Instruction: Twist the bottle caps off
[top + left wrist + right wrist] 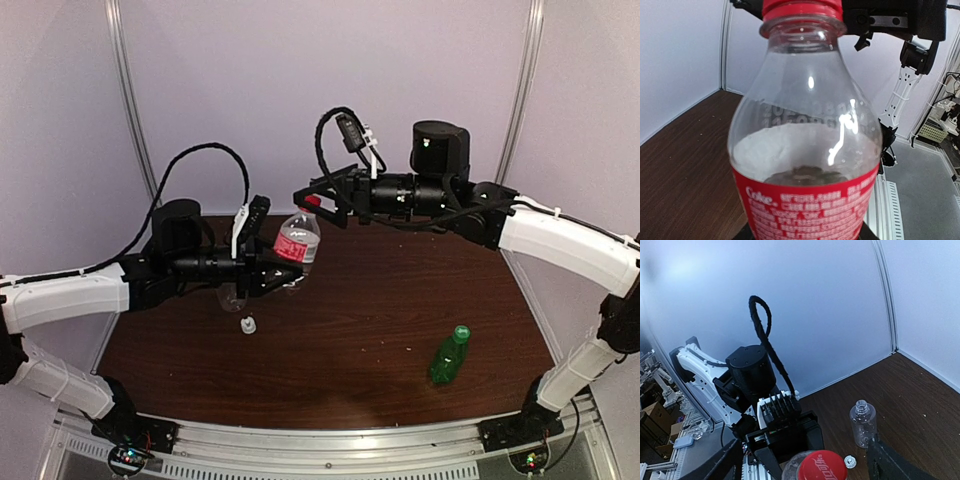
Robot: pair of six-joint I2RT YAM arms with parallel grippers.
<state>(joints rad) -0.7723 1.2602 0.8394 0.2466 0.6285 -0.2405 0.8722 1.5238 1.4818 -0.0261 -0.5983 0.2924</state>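
Note:
My left gripper (283, 268) is shut on a clear Coke bottle (297, 243) with a red label and holds it upright above the table. The bottle fills the left wrist view (805, 150). Its round red cap (312, 202) is on the neck. My right gripper (318, 207) is open, with its fingers (720, 465) wide apart on either side of the red cap (822, 466) and not touching it. A white nozzle cap (247, 324) lies loose on the table beside a small clear bottle (230, 295) with an open neck. A green bottle (448, 358) with its green cap (461, 331) on lies at the right.
The brown table (360, 300) is bounded by white walls behind and at the sides, and by a metal rail (330, 445) along the near edge. The small clear bottle (862, 422) and the white cap (850, 460) sit below the held bottle.

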